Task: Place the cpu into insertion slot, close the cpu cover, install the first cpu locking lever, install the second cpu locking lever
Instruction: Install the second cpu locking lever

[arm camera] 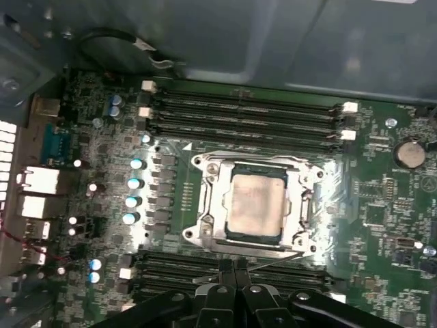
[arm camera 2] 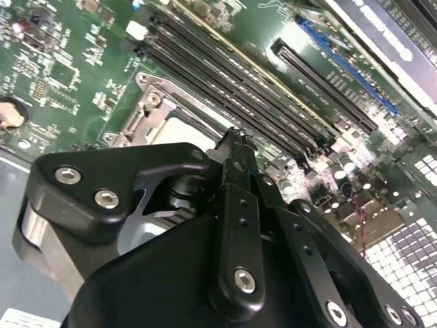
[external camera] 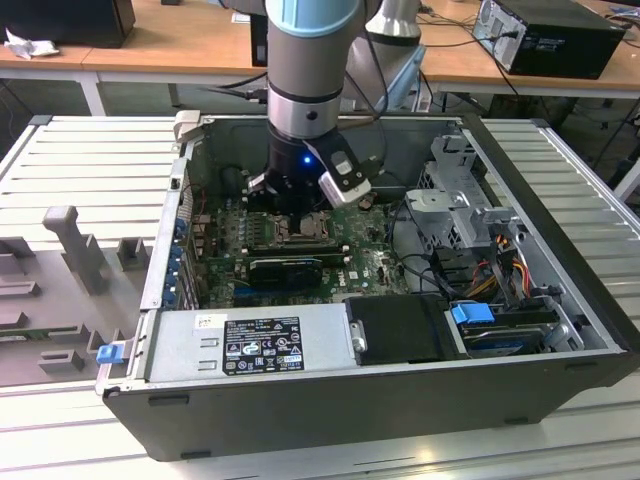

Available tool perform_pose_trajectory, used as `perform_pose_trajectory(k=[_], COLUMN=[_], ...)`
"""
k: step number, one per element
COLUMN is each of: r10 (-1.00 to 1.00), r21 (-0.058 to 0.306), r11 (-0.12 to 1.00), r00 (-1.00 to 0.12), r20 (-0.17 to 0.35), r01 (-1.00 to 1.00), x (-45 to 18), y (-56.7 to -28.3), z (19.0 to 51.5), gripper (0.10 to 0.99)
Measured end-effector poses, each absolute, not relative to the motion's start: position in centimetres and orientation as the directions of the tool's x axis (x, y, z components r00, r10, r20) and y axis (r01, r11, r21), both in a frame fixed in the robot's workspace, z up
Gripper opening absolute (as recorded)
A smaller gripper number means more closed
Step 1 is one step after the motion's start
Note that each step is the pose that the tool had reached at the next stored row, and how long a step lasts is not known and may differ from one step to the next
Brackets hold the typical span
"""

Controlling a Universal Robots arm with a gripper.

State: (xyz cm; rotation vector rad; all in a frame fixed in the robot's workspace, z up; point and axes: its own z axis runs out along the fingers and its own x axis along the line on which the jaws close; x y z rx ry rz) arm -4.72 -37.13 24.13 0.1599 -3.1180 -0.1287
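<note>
Fingers (arm camera: 235,273) pressed together, holding nothing, sit at the bottom centre of the first wrist view, just below the insertion slot (arm camera: 205,225). At mid-frame, the cpu (arm camera: 255,206) lies seated under the closed cpu cover (arm camera: 304,201). A misjudged descent could scrape neighbouring memory slots (arm camera: 246,113).

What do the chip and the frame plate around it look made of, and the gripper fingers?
Chip: looks like dull metal, pale beige-silver, matte. Frame plate: seemingly bare steel, silvery with bright glare. Fingers of the gripper: black, matte, with screw heads; anodised metal or plastic, unclear.
</note>
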Motion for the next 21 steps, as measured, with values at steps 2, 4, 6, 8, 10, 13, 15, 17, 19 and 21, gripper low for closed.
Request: perform_pose_trajectory(k=[2, 4, 6, 8, 10, 13, 15, 17, 19, 21], r10=[-0.103, -0.103, -0.103, -0.103, -0.103, -0.103, -0.103, -0.104, -0.104, -0.104], r21=[0.086, 0.088, 0.089, 0.091, 0.092, 0.095, 0.100, 0.120, 0.143, 0.169], r11=[0.991, 0.991, 0.991, 0.991, 0.991, 0.990, 0.990, 0.988, 0.985, 0.980], r00=[-0.995, -0.995, -0.995, -0.995, -0.995, -0.994, -0.994, -0.994, -0.994, -0.994], r20=[0.013, 0.014, 0.014, 0.015, 0.016, 0.018, 0.019, 0.017, 0.014, 0.012], r01=[-0.102, -0.101, -0.101, -0.101, -0.101, -0.101, -0.101, -0.101, -0.101, -0.101], x=[-4.8, -4.8, -4.8, -4.9, -4.9, -5.3, -5.4, -5.6, -5.8, -6.3], y=[-37.2, -37.2, -37.2, -37.2, -37.3, -37.5, -37.6, -37.8, -38.2, -38.7], z=[23.9, 23.7, 23.5, 23.2, 22.9, 22.3, 22.1, 22.0, 22.0, 21.9], gripper=[0.106, 0.106, 0.106, 0.106, 0.106, 0.106, 0.106, 0.106, 0.106, 0.106])
